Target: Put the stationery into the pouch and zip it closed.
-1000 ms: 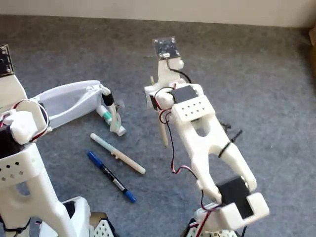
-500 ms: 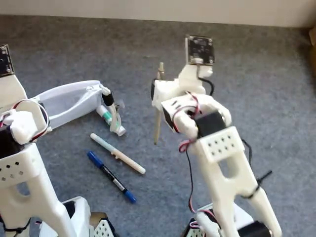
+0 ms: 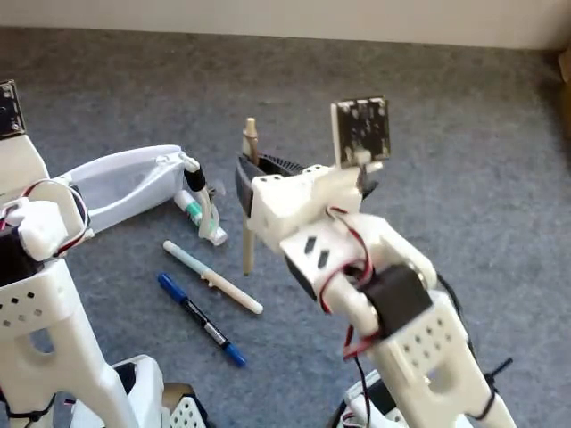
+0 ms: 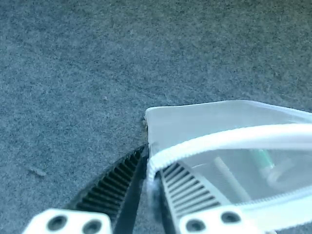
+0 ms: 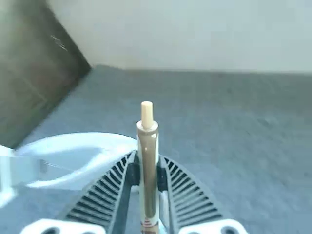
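Carpet [image 3: 464, 134]: grey, under everything.
Pouch [image 3: 125, 192] [image 4: 219, 122] [image 5: 73, 151]: clear, held open above the carpet. A green and white marker [image 3: 189, 207] sits at its mouth.
Right gripper [image 3: 248, 183] [image 5: 146, 175]: clamped tight on a tan pen [image 3: 250, 223] [image 5: 147, 146]. The pen stands up straight near the pouch's mouth.
Left gripper [image 4: 153, 170]: pinches the pouch's rim at its far end.
White pen [image 3: 212, 277]: lies on the carpet, outside the pouch.
Blue pen [image 3: 201, 319]: lies just beside the white pen.

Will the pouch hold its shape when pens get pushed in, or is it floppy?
Probably floppy: the pouch is thin and translucent, and its open rim bows. Likely light too, so a push could swing it, though the left tool pinching one end should steady it.
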Action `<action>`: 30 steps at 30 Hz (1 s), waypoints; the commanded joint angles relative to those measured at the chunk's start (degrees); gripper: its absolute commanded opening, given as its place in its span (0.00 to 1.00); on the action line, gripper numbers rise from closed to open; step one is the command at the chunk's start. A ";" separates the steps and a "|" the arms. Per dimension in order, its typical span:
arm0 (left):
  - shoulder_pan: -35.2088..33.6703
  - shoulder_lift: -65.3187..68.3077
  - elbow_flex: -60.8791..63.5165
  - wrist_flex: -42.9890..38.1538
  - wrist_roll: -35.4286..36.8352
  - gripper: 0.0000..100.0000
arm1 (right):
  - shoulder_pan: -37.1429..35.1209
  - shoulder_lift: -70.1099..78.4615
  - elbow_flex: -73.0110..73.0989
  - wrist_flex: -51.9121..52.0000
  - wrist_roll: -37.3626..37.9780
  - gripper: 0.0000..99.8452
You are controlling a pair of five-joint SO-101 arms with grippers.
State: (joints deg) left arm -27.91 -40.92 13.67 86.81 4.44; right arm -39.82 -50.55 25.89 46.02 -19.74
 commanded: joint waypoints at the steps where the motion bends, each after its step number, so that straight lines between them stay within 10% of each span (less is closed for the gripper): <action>1: -0.13 -1.89 -0.13 -1.41 0.53 0.01 | -4.18 -4.79 -0.66 -7.34 -0.09 0.01; 30: -0.13 -1.71 -0.04 -1.23 0.53 0.01 | -20.97 0.22 14.99 -62.73 24.70 0.01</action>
State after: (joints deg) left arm -27.91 -40.92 13.85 86.81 4.44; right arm -60.31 -53.71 41.36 -12.18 3.82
